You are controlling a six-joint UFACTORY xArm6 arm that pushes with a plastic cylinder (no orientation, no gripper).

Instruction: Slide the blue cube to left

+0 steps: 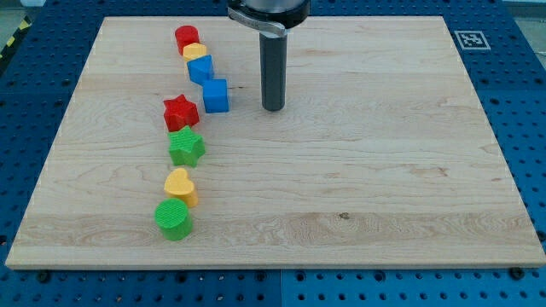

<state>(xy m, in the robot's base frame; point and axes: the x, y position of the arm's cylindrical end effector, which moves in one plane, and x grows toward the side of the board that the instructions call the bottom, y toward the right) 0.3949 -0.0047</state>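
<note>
Approach step: our tip (273, 108) sits right of the blue cube (216, 95), apart; no hand fitted. Next, push left.

1. The board (358, 170) is pale wood with visible grain, smooth and matt.
2. The rod is dark and smooth with a dull sheen, like metal or hard plastic, down to the tip (273, 108).
3. The blue cube (216, 95), just to the view's left of the tip, looks like matt plastic.
4. The green cylinder (173, 220) shows fine ribbed lines on top.
5. The blue surface (520, 51) around the board is perforated with regular holes.
</note>
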